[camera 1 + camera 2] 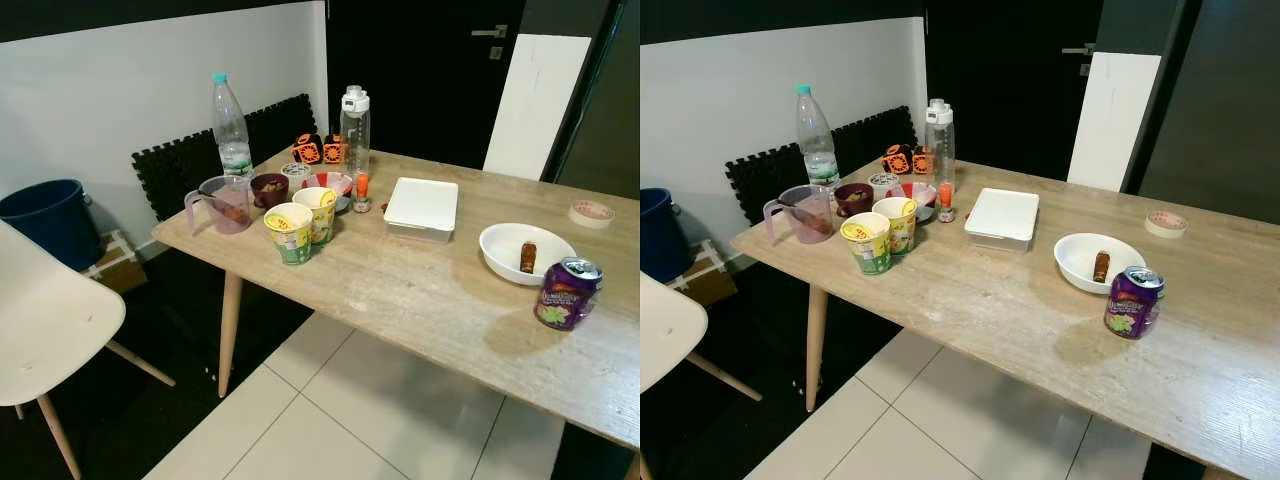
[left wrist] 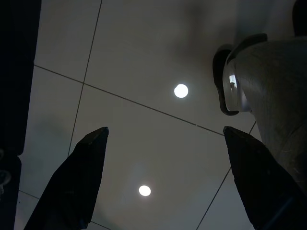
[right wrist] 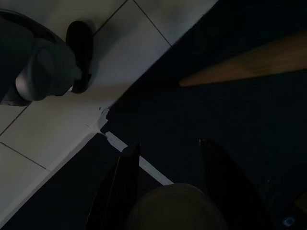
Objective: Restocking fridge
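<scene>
A long wooden table [image 1: 420, 290] stands before me with food and drink on it. Near its right end is a purple drink can [image 1: 567, 293], and beside that a white bowl [image 1: 505, 245] holding a brown snack. A white lidded box [image 1: 422, 207] lies mid-table. At the left end are a water bottle [image 1: 230, 130] with a teal cap, a clear sports bottle [image 1: 355, 130], two noodle cups [image 1: 291, 232], a purple jug [image 1: 226, 204] and a dark red bowl [image 1: 269, 188]. My left gripper [image 2: 165, 129] hangs open over floor tiles. My right gripper [image 3: 169, 142] holds a rounded object above dark flooring.
A white chair [image 1: 45, 320] stands at the near left and a blue bucket [image 1: 45, 215] by the wall. A roll of tape [image 1: 592, 212] lies at the table's far right. A dark door [image 1: 430, 70] is behind. A table leg [image 1: 230, 330] meets dark flooring [image 1: 330, 420].
</scene>
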Motion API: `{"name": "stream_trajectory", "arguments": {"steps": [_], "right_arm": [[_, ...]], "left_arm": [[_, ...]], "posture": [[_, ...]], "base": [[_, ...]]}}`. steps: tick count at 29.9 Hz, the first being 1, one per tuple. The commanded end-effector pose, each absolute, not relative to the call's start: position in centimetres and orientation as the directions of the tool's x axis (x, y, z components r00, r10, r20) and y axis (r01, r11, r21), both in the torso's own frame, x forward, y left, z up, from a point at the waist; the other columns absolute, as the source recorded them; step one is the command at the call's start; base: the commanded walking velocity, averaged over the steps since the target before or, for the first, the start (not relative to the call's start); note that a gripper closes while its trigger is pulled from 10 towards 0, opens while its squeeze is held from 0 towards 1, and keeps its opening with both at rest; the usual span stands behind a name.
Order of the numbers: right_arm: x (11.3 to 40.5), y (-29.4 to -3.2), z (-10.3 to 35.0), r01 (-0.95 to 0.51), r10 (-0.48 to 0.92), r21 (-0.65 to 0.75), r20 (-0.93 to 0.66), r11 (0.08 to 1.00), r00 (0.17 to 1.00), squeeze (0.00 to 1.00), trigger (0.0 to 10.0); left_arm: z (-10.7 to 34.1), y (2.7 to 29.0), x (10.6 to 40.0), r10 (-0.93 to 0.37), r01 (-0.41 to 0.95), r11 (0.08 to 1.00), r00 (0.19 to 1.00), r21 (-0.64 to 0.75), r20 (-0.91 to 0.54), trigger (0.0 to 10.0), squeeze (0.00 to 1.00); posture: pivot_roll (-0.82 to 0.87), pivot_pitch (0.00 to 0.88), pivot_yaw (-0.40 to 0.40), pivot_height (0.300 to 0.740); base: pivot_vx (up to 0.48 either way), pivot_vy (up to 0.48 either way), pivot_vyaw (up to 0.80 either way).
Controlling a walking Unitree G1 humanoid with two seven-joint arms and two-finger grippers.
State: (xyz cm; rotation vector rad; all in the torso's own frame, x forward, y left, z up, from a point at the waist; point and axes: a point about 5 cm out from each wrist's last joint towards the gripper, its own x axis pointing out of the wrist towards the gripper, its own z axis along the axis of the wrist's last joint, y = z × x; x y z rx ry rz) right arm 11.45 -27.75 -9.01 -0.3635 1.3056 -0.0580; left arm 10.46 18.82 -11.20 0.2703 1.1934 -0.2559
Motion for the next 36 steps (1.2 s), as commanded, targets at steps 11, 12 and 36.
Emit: {"name": "stream_trajectory", "arguments": {"steps": [11, 12, 36], "right_arm": [[11.55, -27.61, -9.03, -0.150, -0.244, -0.290, -0.932, 0.945, 0.267, 0.00, 10.0], [11.55, -27.62, -9.03, -0.149, -0.245, -0.291, -0.932, 0.945, 0.267, 0.00, 10.0], [11.68, -27.58, -9.00, -0.142, -0.243, -0.288, -0.933, 0.947, 0.267, 0.00, 10.0]], "left_arm": [[-11.42, 17.53, 10.18, -0.086, 0.358, 0.933, 0.329, 0.040, -0.940, 10.0, 0.00], [-11.42, 17.52, 10.19, -0.086, 0.358, 0.933, 0.329, 0.040, -0.940, 10.0, 0.00], [-11.41, 17.35, 10.30, -0.090, 0.364, 0.931, 0.330, 0.038, -0.940, 10.0, 0.00]], "posture": [[-0.08, 0.000, -0.033, 0.740], [-0.08, 0.000, -0.033, 0.740], [-0.08, 0.000, -0.034, 0.740]], "base": [[-0.287, 0.000, 0.00], [-0.304, 0.000, 0.00], [-0.329, 0.000, 0.00]]}}
